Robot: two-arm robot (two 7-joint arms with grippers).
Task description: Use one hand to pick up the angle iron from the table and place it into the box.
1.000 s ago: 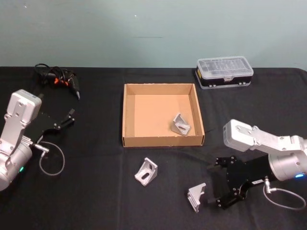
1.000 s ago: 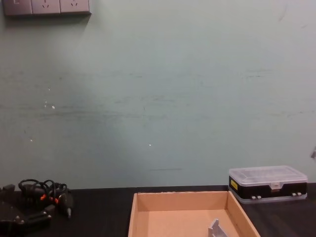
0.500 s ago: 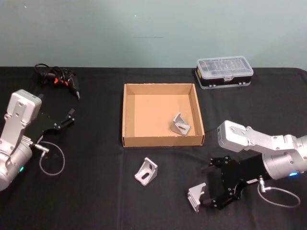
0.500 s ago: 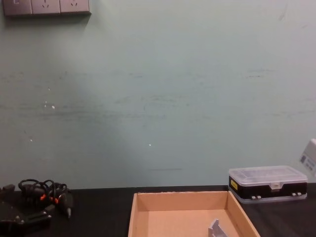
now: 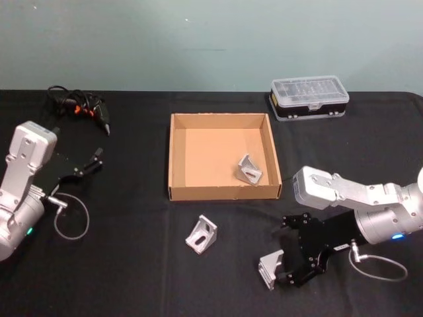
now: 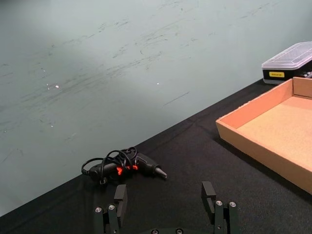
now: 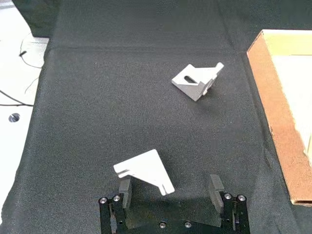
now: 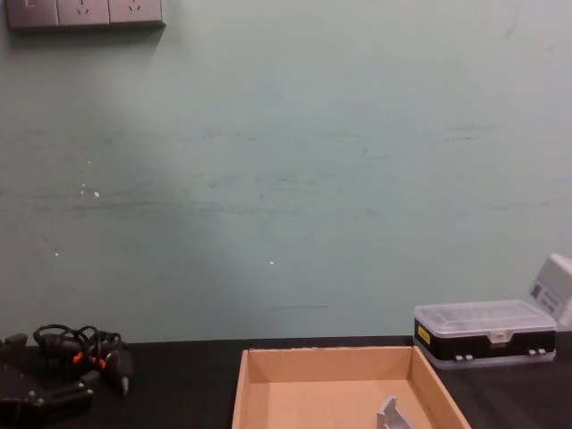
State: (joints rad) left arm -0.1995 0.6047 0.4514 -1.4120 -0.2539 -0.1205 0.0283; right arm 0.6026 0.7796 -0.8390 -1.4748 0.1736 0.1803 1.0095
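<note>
Right pincer (image 7: 169,189) wide open, empty, straddling angle iron (image 7: 144,170) on worktop (image 7: 97,97). Iron sits off-centre and skewed; closing could spin it free. Left pincer (image 5: 96,160) parked open, worktop's left.

Matt grey metal angle iron (image 7: 144,169); tan cardboard box (image 5: 225,193); black woven-cloth table (image 5: 132,264).

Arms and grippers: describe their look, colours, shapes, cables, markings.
The left arm and right arm have boxy silver-grey housings, each with a small blue-green light near the wrist. The left gripper and right gripper are black two-finger claws with silver screw heads. A thin grey cable loops out beside each wrist.
</note>
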